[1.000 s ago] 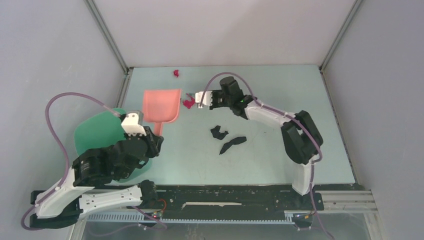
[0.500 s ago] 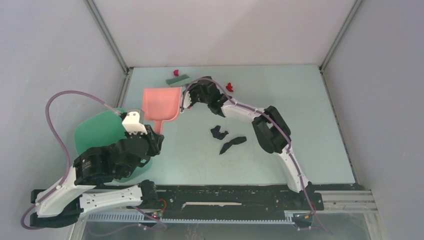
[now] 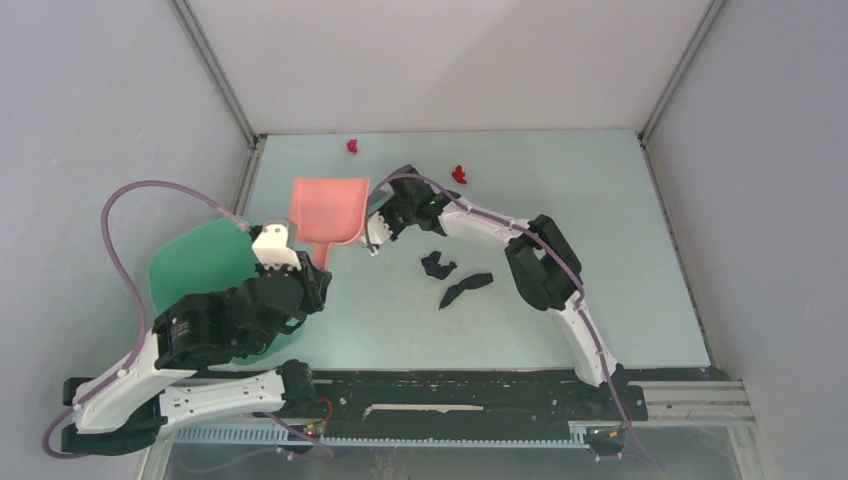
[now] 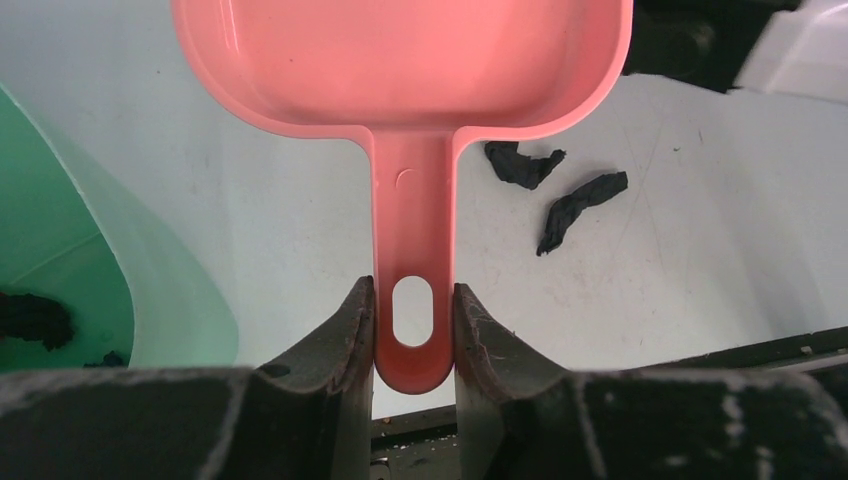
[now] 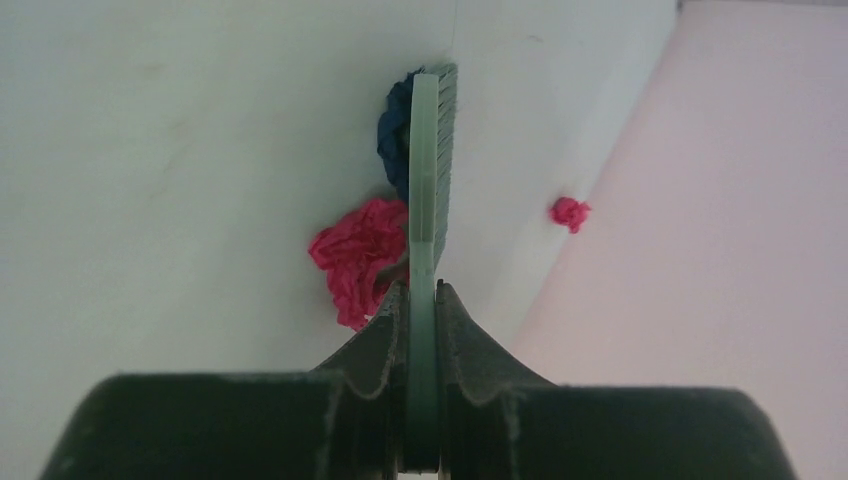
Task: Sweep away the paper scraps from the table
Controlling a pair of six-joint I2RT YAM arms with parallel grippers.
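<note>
Top external view shows four paper scraps [image 3: 437,265] lying loose on the surface [image 3: 600,220]. Two are black, near the middle. Two are red scraps [image 3: 459,174], nearer the far edge. Right wrist view shows two more. One big pink scrap [image 5: 355,260] and one dark blue scrap [image 5: 395,135] sit right beside the one green brush [image 5: 428,170]. One of the red scraps sits by the far edge of the surface. The right fingers [image 5: 402,300] squeeze the brush handle. The left fingers [image 3: 314,276] squeeze the dustpan handle. One green bin [image 3: 195,262] sits beside the left arm, with a black bit [image 4: 30,318] inside.
</note>
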